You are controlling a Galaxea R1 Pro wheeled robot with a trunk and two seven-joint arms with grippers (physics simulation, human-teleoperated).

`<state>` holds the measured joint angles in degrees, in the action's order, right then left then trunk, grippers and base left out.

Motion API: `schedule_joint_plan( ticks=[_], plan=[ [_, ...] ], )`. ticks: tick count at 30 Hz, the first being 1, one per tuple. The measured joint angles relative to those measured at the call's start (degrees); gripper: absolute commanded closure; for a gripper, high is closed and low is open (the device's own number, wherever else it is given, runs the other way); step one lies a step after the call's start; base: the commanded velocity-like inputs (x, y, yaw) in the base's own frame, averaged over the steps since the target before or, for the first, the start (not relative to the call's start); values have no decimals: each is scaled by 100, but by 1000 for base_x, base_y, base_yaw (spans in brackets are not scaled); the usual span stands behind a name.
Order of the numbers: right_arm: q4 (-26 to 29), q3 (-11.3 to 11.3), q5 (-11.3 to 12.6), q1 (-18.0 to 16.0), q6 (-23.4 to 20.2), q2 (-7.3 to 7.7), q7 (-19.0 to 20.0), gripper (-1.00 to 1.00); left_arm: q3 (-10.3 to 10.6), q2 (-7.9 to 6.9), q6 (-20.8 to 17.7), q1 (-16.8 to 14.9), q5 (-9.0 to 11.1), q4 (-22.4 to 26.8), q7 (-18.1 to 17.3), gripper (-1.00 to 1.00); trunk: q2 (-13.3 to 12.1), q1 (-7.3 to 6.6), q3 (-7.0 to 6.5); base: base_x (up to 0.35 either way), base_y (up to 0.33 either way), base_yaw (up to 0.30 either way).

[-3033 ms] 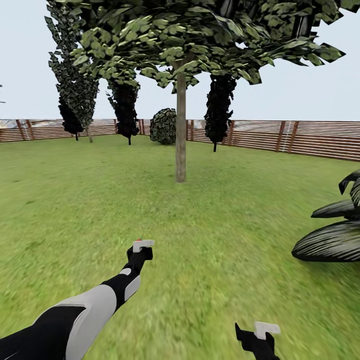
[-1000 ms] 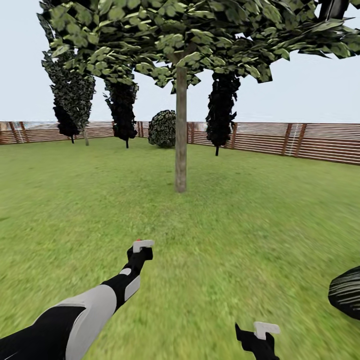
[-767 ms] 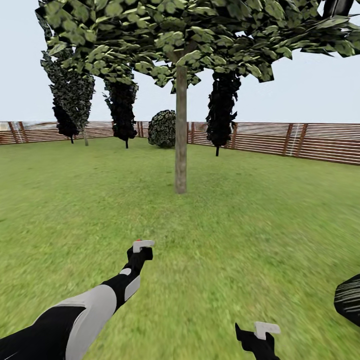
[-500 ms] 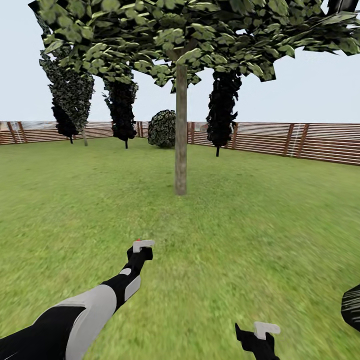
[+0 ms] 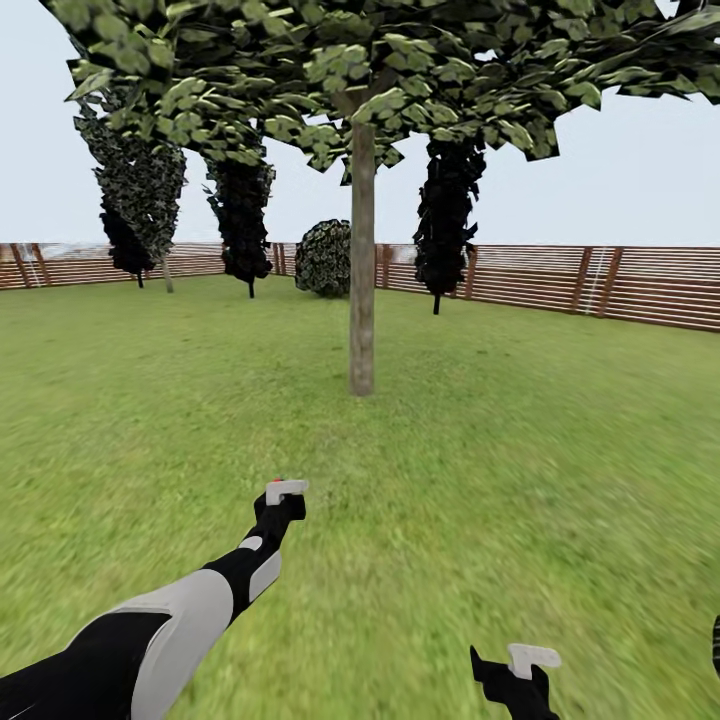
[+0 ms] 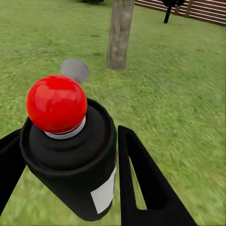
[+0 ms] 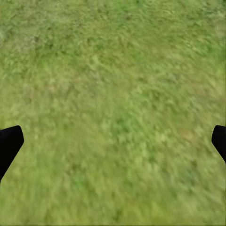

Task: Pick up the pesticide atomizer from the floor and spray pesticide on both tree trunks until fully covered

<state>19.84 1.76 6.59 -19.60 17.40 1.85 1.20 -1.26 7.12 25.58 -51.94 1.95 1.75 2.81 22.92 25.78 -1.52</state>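
Lawn of green grass [image 5: 560, 450] spreads to a brown slatted wooden fence [image 5: 640, 285], where the robot advances with its sprayer in hand. At about eight o'clock in the head view, the left gripper [image 5: 283, 497] reaches forward over the turf, its black fingers [image 6: 141, 179] closed snugly around the small dark-bodied pesticide atomizer with a red round button on top [image 6: 70, 141]; that button stands clear above the fingers, and a light grey nozzle [image 6: 75, 69] points toward the trunk. The can looks rigid and light, a smooth cylinder that could twist or slide in a loose pinch, so a hold across the middle of the body, clear of button and nozzle, appears the sound one, and that is roughly where the fingers sit. At twelve o'clock stands the tall tree with a broad leafy canopy [image 5: 330, 60], its straight grey-brown trunk [image 5: 362, 270] well ahead of the atomizer and, as far as can be made out, free of white specks. Spraying looks premature from this range. At about five o'clock the right gripper [image 5: 520, 672] hangs low over the grass, its black fingertips [image 7: 9, 143] spread wide apart with nothing between them.
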Motion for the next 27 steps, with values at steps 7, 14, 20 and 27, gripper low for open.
schedule_joint_plan(
  ticks=[7,14,20,27],
  plan=[
    [-4,0,0,0,0,0,-3,-100,0,0,0,0,0,-3,0,100,0,0,0,350,0,0],
    [-1,-3,0,0,-7,4,-2,-100,0,0,0,0,-1,0,0,100,0,0,0,350,0,0],
    [0,0,0,0,-4,12,-6,-100,0,0,0,0,0,-1,0,100,0,0,0,350,0,0],
    [-3,0,-3,0,0,17,-7,-100,0,0,0,0,0,-1,0,100,0,0,0,350,0,0]
  ],
)
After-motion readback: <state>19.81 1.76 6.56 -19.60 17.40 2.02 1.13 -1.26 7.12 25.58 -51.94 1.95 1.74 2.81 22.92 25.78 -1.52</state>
